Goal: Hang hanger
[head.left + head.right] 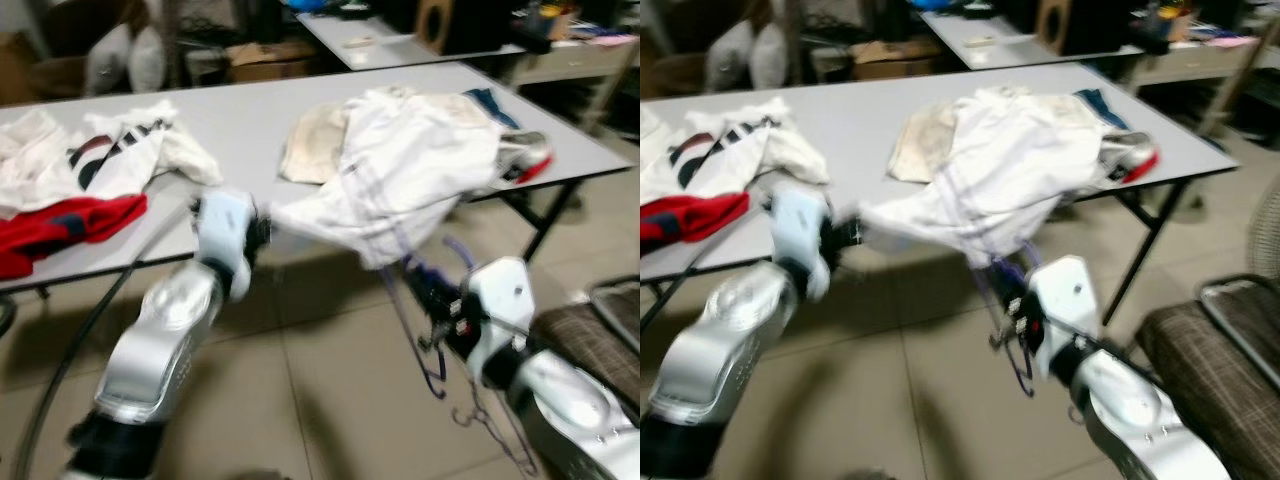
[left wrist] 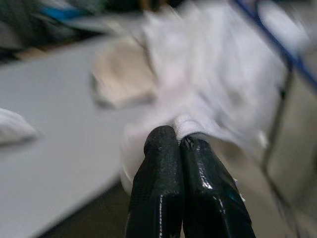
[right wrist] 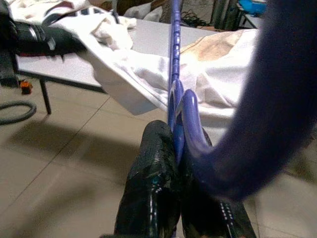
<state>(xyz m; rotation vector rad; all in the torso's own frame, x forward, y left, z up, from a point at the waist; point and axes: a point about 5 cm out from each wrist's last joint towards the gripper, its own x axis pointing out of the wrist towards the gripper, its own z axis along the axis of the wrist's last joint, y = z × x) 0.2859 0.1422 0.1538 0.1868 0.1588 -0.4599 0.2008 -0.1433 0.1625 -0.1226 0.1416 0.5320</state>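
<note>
A white garment [image 1: 410, 170] hangs off the front edge of the grey table [image 1: 240, 110], partly lifted. My left gripper [image 1: 265, 232] is in front of the table edge, shut on the garment's drawn-out corner; in the left wrist view the fingers [image 2: 163, 163] pinch white cloth [image 2: 198, 114]. My right gripper [image 1: 428, 292] is below the garment, shut on a blue-purple hanger [image 1: 405, 300]. In the right wrist view the hanger [image 3: 174, 59] rises from between the shut fingers [image 3: 156, 163] in front of the garment [image 3: 148, 69]. Its hook end hangs low by my right arm.
On the table lie a red cloth [image 1: 60, 230], a white printed shirt [image 1: 110, 150] and a beige cloth [image 1: 312, 140]. A second table [image 1: 400, 40] and boxes stand behind. A brown padded seat [image 1: 600, 335] is at the right. A black cable [image 1: 70, 350] runs over the tiled floor.
</note>
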